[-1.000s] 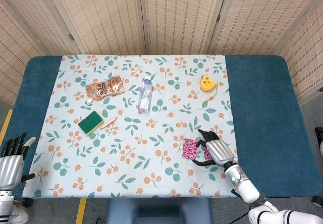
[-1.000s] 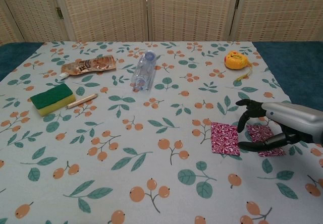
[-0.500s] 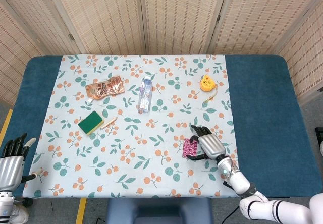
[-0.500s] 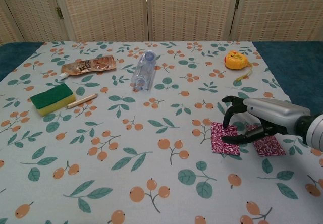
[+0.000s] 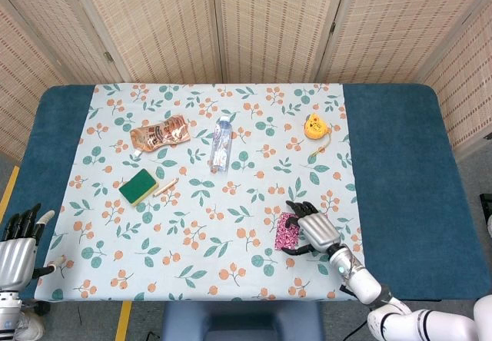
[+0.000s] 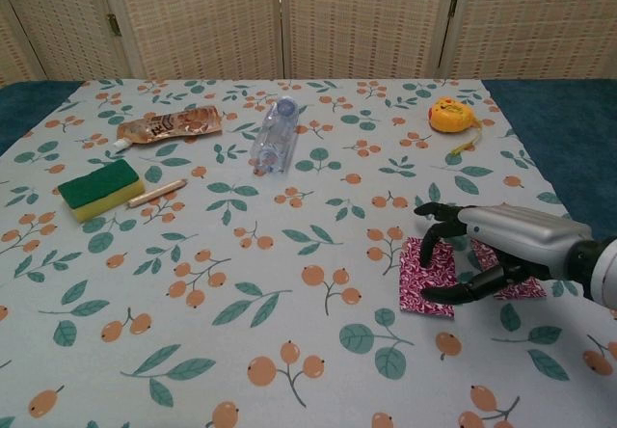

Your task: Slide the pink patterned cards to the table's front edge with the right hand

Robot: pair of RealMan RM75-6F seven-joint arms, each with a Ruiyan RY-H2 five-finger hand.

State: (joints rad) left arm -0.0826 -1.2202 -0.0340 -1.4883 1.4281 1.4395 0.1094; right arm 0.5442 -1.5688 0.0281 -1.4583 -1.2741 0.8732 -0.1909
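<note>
Progress shows nearest the front edge: the right hand (image 6: 492,250), silver-backed with black fingers, lies arched over the pink patterned cards (image 6: 429,274) with its fingertips pressing down on them and nothing gripped, and since a second ago it has travelled leftward over the cards and drawn only the left one toward the front of the table; the near card sits lower on the floral tablecloth (image 5: 231,272) than it did and has skewed, so the slide looks under way but not finished, with a band of cloth left between cards and edge. Two cards can be counted, one clear by the fingertips and one mostly hidden under the palm. The left hand (image 5: 17,245) rests at the near left corner, holding nothing, fingers loosely apart and unmoved. Farther back lie one green-topped yellow sponge (image 6: 99,188) with one thin wooden stick (image 6: 156,193) just beside it, then one clear plastic bottle (image 6: 272,136) on its side and one brown foil pouch (image 6: 168,125), and farthest right one yellow tape measure (image 6: 449,115).
</note>
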